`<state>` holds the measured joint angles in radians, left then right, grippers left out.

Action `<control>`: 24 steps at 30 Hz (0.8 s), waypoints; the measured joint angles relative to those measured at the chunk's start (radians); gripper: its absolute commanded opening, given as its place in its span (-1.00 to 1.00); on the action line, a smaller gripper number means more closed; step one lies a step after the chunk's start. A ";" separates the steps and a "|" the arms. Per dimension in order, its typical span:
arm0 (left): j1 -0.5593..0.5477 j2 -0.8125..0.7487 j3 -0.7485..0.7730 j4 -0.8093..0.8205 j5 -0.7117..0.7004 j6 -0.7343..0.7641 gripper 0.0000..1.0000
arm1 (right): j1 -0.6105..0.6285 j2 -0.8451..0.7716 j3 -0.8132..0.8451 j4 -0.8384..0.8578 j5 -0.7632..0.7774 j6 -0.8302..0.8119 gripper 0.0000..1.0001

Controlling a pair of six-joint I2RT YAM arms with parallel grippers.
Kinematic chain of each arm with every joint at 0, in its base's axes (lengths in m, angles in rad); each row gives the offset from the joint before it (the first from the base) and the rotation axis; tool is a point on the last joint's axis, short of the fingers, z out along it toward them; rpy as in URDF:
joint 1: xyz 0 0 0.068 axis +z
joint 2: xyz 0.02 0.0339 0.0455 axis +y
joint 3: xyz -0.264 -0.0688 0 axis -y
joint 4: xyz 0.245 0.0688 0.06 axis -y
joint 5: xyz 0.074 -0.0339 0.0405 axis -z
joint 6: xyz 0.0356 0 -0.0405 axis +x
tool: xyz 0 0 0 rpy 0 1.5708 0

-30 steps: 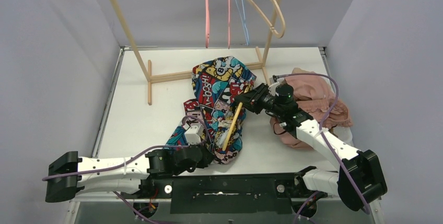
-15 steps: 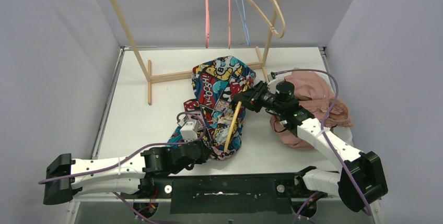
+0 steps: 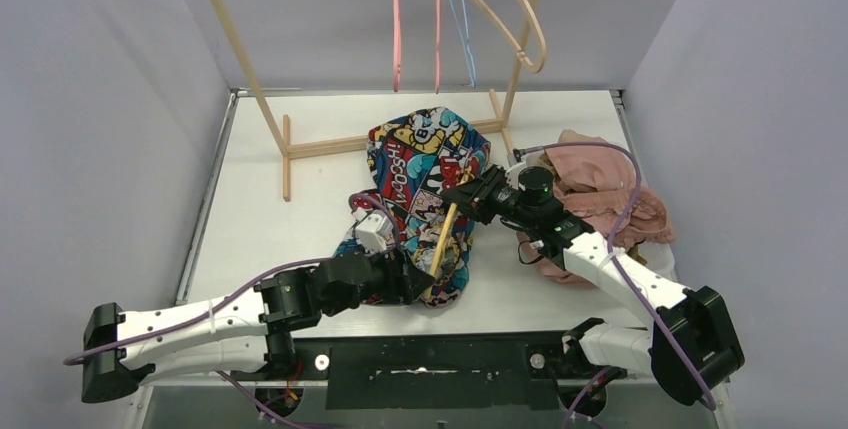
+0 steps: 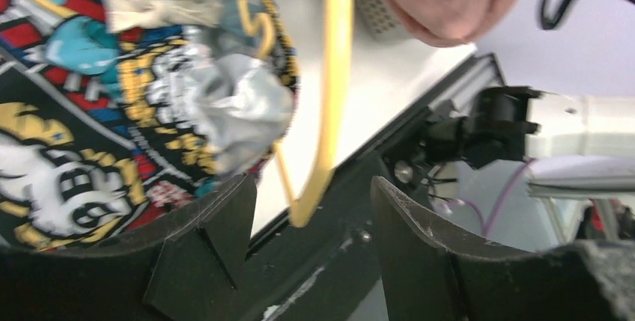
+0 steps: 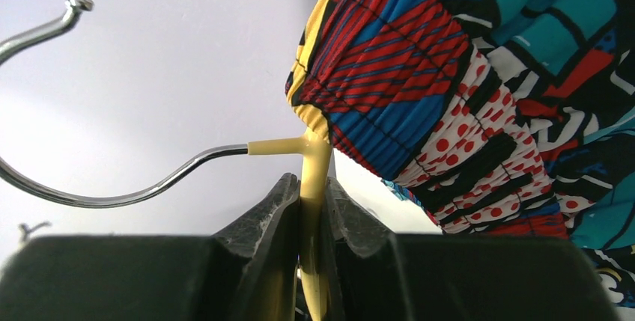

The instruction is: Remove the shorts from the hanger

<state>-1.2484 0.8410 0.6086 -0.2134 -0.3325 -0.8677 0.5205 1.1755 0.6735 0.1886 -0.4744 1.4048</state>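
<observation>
Left gripper (image 4: pixel 311 212) has advanced toward 1 o'clock, fingers spread, seemingly bracketing lower end of yellow plastic hanger (image 3: pixel 443 239). Right gripper (image 5: pixel 308 194) clamps hanger neck. Multicoloured comic-print cloth shorts (image 3: pixel 420 164) lie at table centre, waistband not yet off; left arm now placed to grip hanger's lower end.

One pair of comic-print shorts (image 3: pixel 415 154). One yellow hanger (image 3: pixel 442 239). One wooden rack (image 3: pixel 245 74), with four more hangers: two pink hangers (image 3: pixel 395 29), one blue hanger (image 3: pixel 466 39), one beige hanger (image 3: pixel 525 19). One heap of pink cloth (image 3: pixel 600 189), possibly more than a single garment, folds too bunched to count. Two robot arms (image 3: pixel 200 319).
</observation>
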 measured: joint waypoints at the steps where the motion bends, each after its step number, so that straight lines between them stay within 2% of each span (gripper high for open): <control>1: 0.000 0.002 0.000 0.021 0.026 0.007 0.14 | 0.000 0.000 0.000 -0.001 0.006 0.000 -0.99; 5: 0.000 0.030 0.000 0.099 0.115 0.020 0.14 | 0.000 0.000 0.000 -0.004 0.018 0.000 -0.99; 9: 0.000 0.093 0.004 0.096 0.154 0.037 0.13 | 0.000 0.000 0.000 -0.005 0.026 -0.001 -0.98; 11: 0.000 0.131 0.024 0.061 0.153 0.043 0.02 | 0.000 0.000 0.000 -0.005 0.026 -0.001 -0.97; 12: 0.000 0.151 0.041 0.039 0.148 0.047 -0.11 | 0.000 0.000 0.000 -0.005 0.026 -0.002 -0.96; 15: 0.000 0.217 0.100 -0.027 0.115 0.058 -0.91 | 0.003 0.000 0.002 -0.009 0.026 -0.005 -0.92; 16: 0.000 0.240 0.119 -0.045 0.102 0.063 -1.00 | 0.005 0.000 0.005 -0.018 0.026 -0.009 -0.87; 21: -0.016 0.288 0.180 -0.076 0.097 0.106 -1.00 | 0.007 0.000 0.052 -0.114 0.056 -0.069 -0.42; 22: -0.014 0.283 0.180 -0.081 0.087 0.105 -1.00 | 0.010 0.000 0.074 -0.155 0.060 -0.096 -0.25; 24: -0.008 0.267 0.180 -0.103 0.069 0.098 -1.00 | 0.013 -0.005 0.119 -0.235 0.069 -0.155 0.25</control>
<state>-1.2564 1.1080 0.7883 -0.3168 -0.2634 -0.7700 0.5331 1.1702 0.7929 -0.0460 -0.4049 1.2499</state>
